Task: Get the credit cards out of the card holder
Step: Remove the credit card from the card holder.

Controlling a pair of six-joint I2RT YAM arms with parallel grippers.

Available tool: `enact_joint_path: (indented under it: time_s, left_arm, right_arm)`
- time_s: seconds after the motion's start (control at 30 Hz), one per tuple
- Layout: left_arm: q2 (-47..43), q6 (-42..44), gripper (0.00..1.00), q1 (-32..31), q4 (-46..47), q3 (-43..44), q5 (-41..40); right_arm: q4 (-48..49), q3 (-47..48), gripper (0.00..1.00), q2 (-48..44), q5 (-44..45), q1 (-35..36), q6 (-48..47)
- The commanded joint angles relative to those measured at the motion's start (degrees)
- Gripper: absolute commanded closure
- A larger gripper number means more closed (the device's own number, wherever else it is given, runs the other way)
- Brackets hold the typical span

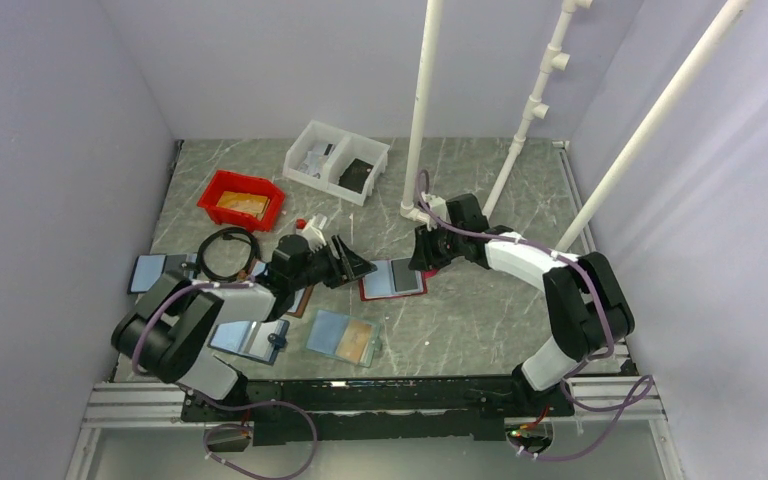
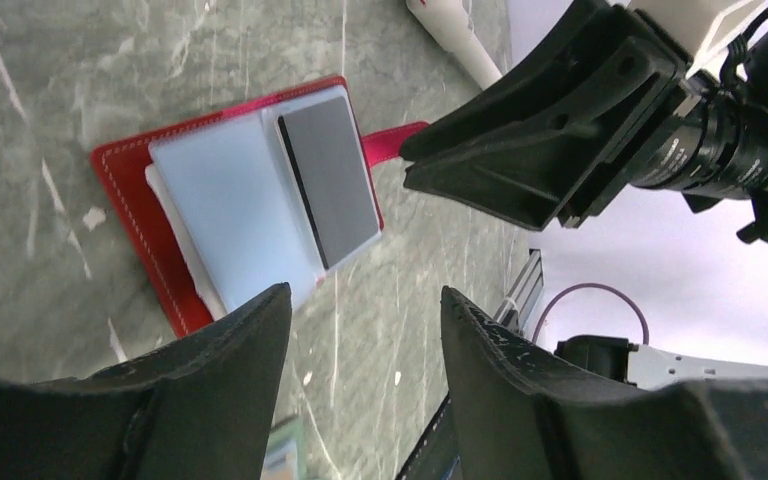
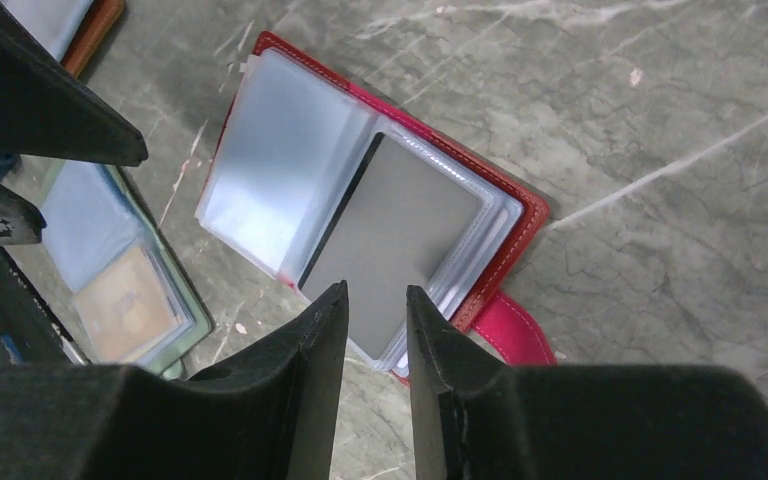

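The red card holder point(image 1: 392, 281) lies open on the marble tabletop between both arms, its pink tab point(image 3: 516, 330) pointing away from the fold. A dark grey credit card point(image 3: 400, 232) sits in one clear sleeve; the facing sleeve point(image 2: 225, 192) looks pale blue-grey. My right gripper point(image 3: 377, 296) hovers over the grey card's near edge, its jaws a narrow gap apart with nothing between them. My left gripper point(image 2: 365, 305) hangs at the holder's opposite edge, jaws wide and empty. In the top view the left gripper point(image 1: 348, 262) and the right gripper point(image 1: 428, 252) flank the holder.
A light teal holder with an orange card point(image 1: 343, 337) and a blue one point(image 1: 250, 338) lie near the front. A brown holder point(image 3: 100, 22) sits by the left arm. Behind are a red bin point(image 1: 241, 198), a white divided tray point(image 1: 336, 162), a black cable coil point(image 1: 226, 250) and white poles point(image 1: 421, 110).
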Motion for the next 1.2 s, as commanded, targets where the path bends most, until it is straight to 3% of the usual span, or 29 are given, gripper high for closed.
enact_joint_path:
  time_s: [0.0, 0.23, 0.6, 1.17]
  left_arm:
    - [4.8, -1.4, 0.4, -0.8, 6.5, 5.2, 1.2]
    - [10.5, -1.5, 0.46, -2.5, -1.3, 10.3, -2.8]
    - [19.8, -4.3, 0.53, -3.6, 2.4, 13.9, 1.4]
    - [26.8, -6.7, 0.54, -4.6, 5.9, 14.3, 2.5]
  right_arm:
    - [2.5, 0.8, 0.69, 1.7, 1.2, -0.8, 5.1]
    - [1.6, 1.6, 0.69, 4.3, 2.3, -1.0, 6.2]
    - [1.0, 2.3, 0.69, 6.4, 0.7, -1.1, 6.8]
    - [0.0, 2.9, 0.71, 8.9, -3.2, -2.5, 7.0]
